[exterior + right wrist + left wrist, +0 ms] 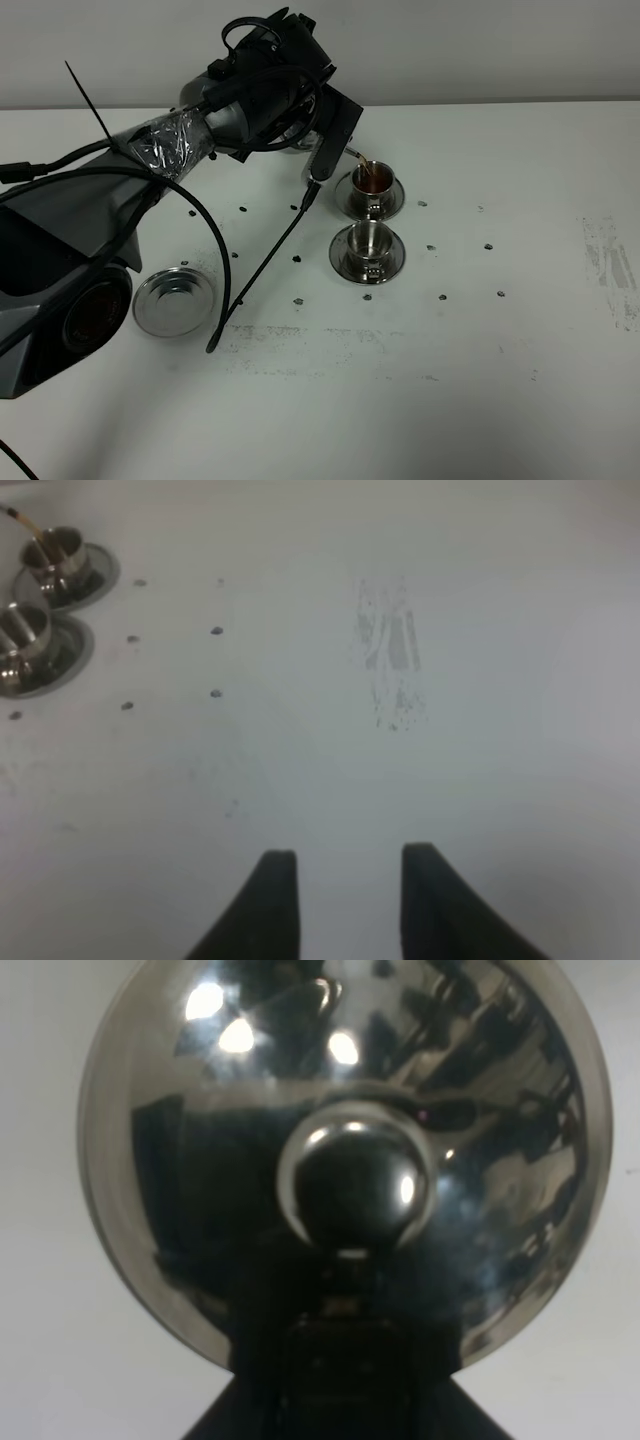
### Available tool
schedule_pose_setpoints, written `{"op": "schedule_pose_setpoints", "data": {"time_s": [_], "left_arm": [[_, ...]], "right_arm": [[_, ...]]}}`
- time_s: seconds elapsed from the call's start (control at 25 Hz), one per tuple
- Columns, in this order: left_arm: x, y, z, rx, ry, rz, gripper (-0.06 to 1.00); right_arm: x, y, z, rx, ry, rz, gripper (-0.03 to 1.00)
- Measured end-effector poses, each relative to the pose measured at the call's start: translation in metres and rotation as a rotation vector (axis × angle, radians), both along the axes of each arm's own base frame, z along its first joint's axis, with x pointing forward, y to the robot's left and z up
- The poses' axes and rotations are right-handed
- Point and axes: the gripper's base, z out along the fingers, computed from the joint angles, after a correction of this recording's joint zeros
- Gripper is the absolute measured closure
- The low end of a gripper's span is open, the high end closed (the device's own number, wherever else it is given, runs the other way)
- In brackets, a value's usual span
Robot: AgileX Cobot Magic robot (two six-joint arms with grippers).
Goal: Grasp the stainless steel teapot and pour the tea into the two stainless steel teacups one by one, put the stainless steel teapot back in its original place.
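L arm: reaches across the table (500, 380) toward the far side, ending just beside the cups.
L gripper (352, 1370): clamped on the stainless steel teapot (200, 1160); exact grip pt prob. at the handle, but it's lost in dark in the wrist view.
Teapot: off the table, tipped toward the far teacup (370, 195). In the high view it is mostly hidden behind the arm. The domed lid and knob (355, 1185) fill the L wrist cam.
Spout (356, 156): over the far teacup's rim, with a thin stream running in.
Tea (372, 177): reddish-brown, filling the far teacup (level still well below the rim).
Near teacup (367, 243): on its saucer, just in front of the far one, no tea seen in it.
Tray (175, 300): bare, well apart from the cups on the L side.
R gripper (349, 855): fingers spread, nothing between them. It hangs over bare table near scuff marks (390, 650), well apart from the cups.
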Motion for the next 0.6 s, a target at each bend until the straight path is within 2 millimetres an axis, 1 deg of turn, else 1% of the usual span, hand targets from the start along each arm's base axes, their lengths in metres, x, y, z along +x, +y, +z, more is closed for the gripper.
{"op": "schedule_pose_setpoints", "data": {"time_s": [0.6], "left_arm": [[0.0009, 0.0012, 0.0013, 0.02, -0.015, -0.001, 0.74]], "right_arm": [[0.0, 0.0, 0.0, 0.0, 0.0, 0.0, 0.69]]}}
